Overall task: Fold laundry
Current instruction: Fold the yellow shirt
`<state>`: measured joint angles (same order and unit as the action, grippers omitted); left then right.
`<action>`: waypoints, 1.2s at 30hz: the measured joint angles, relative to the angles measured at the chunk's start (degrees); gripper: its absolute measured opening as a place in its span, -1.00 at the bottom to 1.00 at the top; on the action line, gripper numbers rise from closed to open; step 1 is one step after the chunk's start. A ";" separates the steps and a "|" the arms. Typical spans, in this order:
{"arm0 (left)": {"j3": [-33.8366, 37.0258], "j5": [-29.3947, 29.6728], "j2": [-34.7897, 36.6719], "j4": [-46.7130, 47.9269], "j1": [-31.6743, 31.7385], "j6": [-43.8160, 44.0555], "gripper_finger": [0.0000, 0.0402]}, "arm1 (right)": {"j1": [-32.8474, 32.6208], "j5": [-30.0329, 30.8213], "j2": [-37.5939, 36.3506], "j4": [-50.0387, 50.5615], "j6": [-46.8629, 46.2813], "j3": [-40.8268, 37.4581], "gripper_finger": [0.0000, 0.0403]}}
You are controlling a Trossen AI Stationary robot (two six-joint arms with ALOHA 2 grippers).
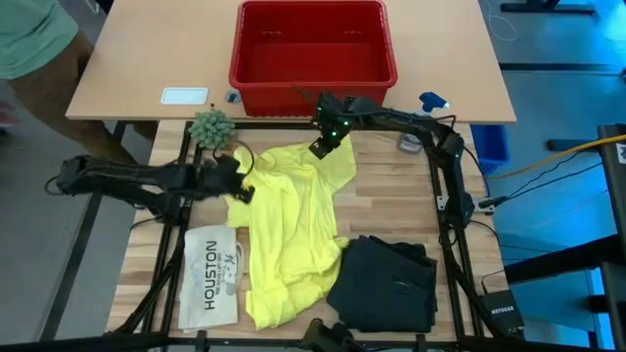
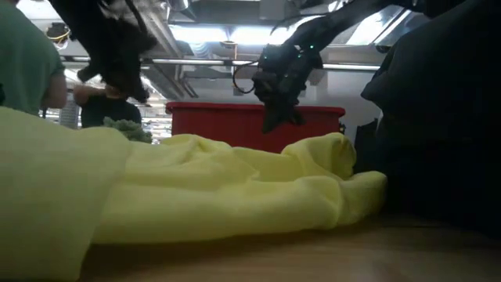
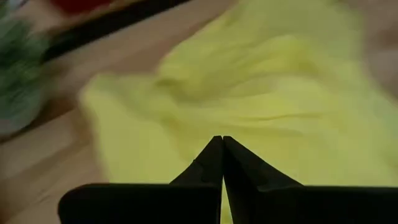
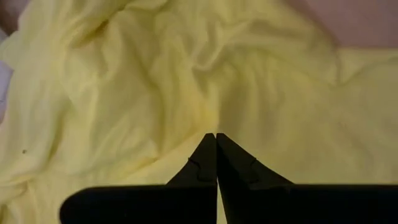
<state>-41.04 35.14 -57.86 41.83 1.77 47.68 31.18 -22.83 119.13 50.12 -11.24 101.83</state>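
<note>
Low view, yellow T-shirt [image 2: 235, 188] hides table, both hands closed, empty, trousers [image 2: 438, 117] cropped.

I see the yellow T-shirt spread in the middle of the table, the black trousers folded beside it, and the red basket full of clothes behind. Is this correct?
Not quite: the red basket is empty, as the high view shows its bare red floor. The rest holds: the yellow T-shirt lies spread mid-table, and the black trousers lie folded beside it.
</note>
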 joint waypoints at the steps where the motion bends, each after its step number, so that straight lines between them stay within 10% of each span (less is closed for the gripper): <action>1: 0.02 -1.78 -0.17 1.04 2.84 0.90 -1.00 | 0.07 -0.43 0.17 -0.08 0.57 0.69 -1.00; 10: 0.04 -18.83 -0.80 -6.40 17.85 -4.16 -0.67 | 0.76 -2.05 -0.02 -0.47 2.78 6.78 -1.00; 20: 2.58 -25.46 -1.23 -6.08 22.75 -7.33 -0.18 | 1.57 -2.13 -0.02 3.57 5.36 8.10 -1.00; 36: 8.68 -29.03 -2.15 -9.80 23.15 -1.61 -0.12 | 1.57 -0.61 -0.02 3.88 7.12 8.10 -1.00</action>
<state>-32.36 6.11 -60.02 32.02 24.92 46.06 32.75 -23.44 119.11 54.00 -4.12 109.93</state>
